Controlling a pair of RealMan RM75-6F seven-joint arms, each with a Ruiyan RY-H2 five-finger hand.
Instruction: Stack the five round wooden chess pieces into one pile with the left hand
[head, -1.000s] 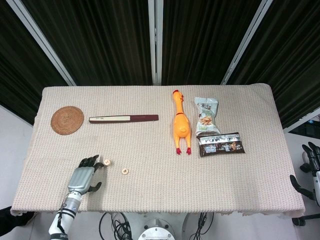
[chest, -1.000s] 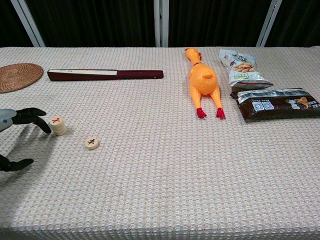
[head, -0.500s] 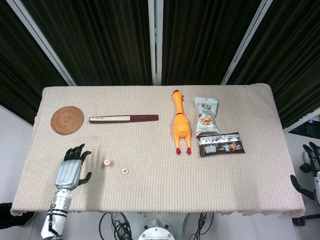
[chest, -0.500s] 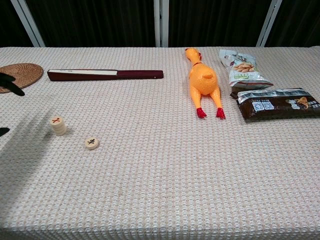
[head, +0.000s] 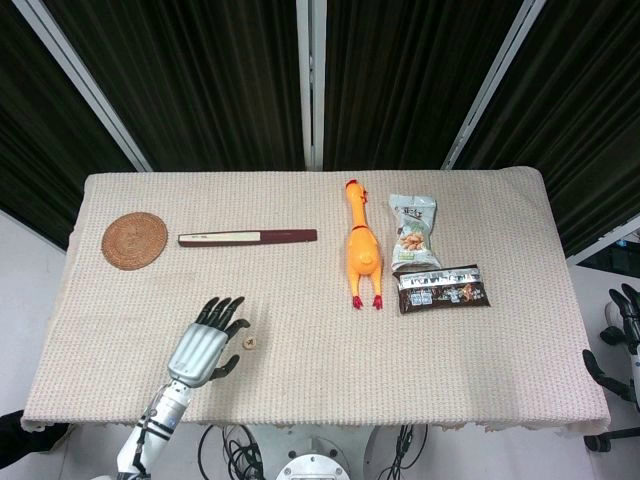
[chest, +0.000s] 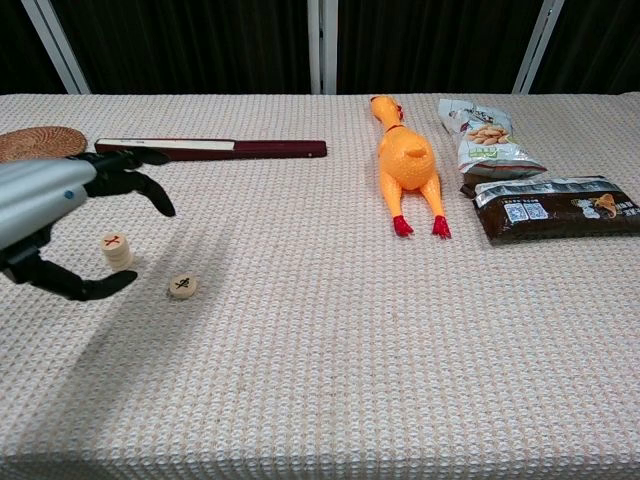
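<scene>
- Left hand (head: 205, 343) hovers over the front left part of the bench (head: 300, 390), fingers spread apart and thumb held out, gripping nothing.
- In the chest view the same hand (chest: 60, 215) reaches in from the left, its dark fingers (chest: 140, 185) arched above a short pile of chess pieces (chest: 116, 249) with its thumb below; whether it touches the pile cannot be told.
- From the head view the pile is hidden under the hand.
- One single chess piece (chest: 182, 286) lies flat on the cloth just to the right of the pile, apart from it, near the fingertips (head: 250, 342).
- Right hand (head: 625, 335) hangs off the right edge of the bench, well apart from the pieces; its state cannot be told.
- Farther back lie a round woven coaster (head: 134, 240), a long closed fan (head: 247, 237), a yellow rubber chicken (head: 362, 250) and two snack packets (head: 414, 232) (head: 443, 288).
</scene>
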